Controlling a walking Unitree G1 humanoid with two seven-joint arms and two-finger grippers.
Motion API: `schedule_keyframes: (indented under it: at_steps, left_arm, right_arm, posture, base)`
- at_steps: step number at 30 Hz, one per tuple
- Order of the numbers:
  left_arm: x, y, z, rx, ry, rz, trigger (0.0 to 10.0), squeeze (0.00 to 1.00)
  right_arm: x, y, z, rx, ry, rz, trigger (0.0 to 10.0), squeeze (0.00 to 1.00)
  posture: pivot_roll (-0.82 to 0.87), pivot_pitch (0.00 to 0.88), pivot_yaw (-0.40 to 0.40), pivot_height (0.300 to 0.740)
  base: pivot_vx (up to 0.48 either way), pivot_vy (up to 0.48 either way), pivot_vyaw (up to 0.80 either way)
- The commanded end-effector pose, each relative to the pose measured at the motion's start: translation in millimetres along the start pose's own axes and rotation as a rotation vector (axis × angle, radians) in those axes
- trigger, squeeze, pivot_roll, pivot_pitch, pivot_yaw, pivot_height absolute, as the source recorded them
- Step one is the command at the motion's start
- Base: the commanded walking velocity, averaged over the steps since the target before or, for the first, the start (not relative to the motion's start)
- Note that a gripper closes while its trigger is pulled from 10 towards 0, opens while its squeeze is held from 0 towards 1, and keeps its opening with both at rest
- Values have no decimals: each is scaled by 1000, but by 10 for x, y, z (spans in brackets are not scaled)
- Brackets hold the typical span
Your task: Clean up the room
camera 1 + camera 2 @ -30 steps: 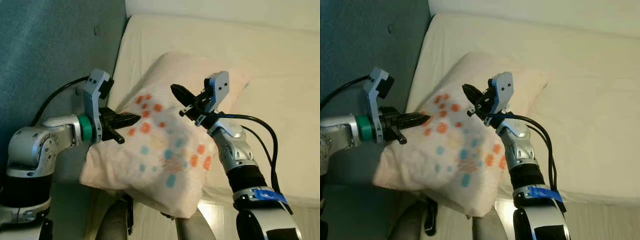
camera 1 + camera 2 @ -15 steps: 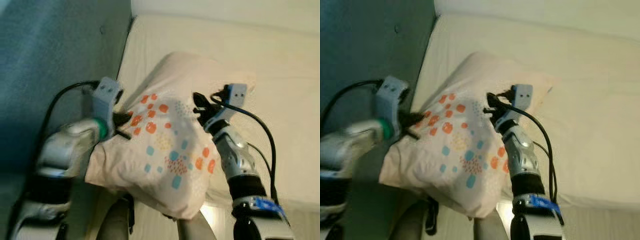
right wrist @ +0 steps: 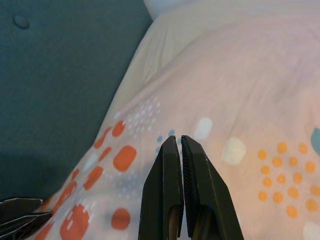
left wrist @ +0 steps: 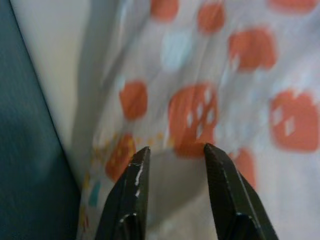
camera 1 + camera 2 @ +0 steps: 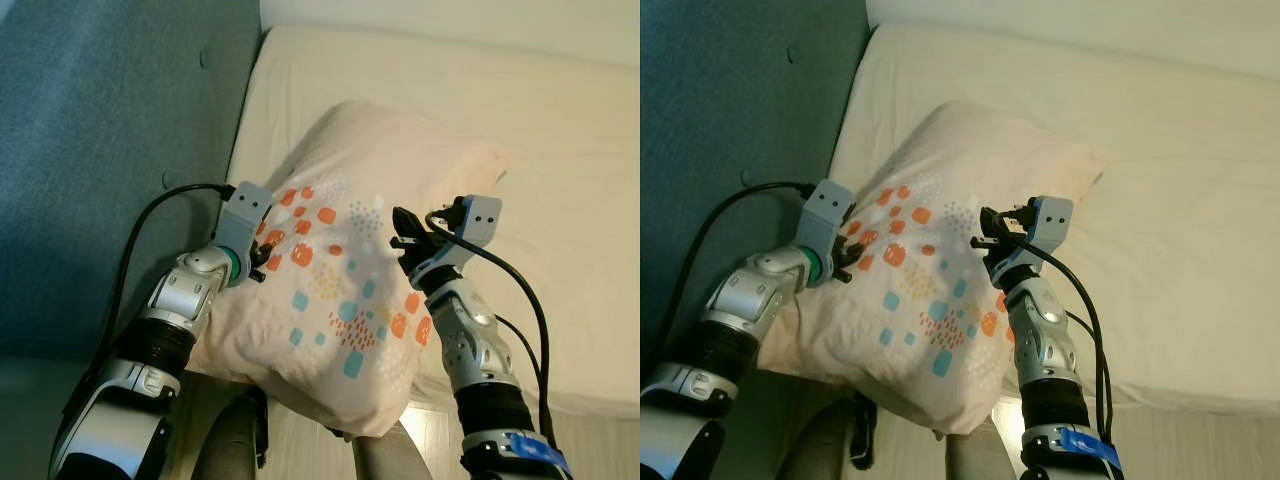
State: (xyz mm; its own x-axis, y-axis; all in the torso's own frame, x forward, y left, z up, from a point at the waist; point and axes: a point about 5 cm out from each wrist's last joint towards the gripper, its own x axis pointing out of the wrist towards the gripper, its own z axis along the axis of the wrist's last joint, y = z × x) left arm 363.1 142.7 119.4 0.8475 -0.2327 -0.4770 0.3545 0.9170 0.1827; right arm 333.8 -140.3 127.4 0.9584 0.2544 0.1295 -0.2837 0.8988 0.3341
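Note:
A white pillow (image 5: 340, 290) with orange and blue spots lies at the near left corner of the cream bed (image 5: 560, 150), its near end hanging over the mattress edge. My left gripper (image 5: 262, 255) is at the pillow's left side, by the orange spots. In the left wrist view that gripper (image 4: 173, 150) is open, its tips against the spotted fabric. My right gripper (image 5: 405, 235) hovers above the pillow towards its right side. In the right wrist view it (image 3: 176, 140) is shut, with nothing between the fingers.
A blue padded headboard (image 5: 110, 130) rises along the bed's left side, close behind my left arm. The mattress stretches flat to the right and beyond the pillow. Black cables (image 5: 530, 320) loop off both wrists.
My left arm has drawn in and lowered, bringing its gripper against the pillow's left side. The right gripper has dropped a little but is still above the pillow. The pillow has barely moved.

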Motion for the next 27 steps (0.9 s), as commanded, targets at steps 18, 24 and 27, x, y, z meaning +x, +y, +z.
schedule_keyframes:
  at_steps: [18,24,27]
  left_arm:
    - [-4,369,-641,-367,119,70,10000,1000]
    - [17,240,-706,-424,191,-44,10000,0]
    - [13,146,-808,-482,255,-104,10000,0]
  right_arm:
    - [-114,38,-309,6,107,-4,10000,0]
    - [-116,38,-314,2,114,4,10000,0]
    - [-122,31,-309,2,113,3,10000,0]
  posture:
    - [-26,221,9,740]
    - [-33,218,7,740]
    - [-37,221,9,740]
  base:
    - [0,0,0]
    - [0,0,0]
    - [0,0,0]
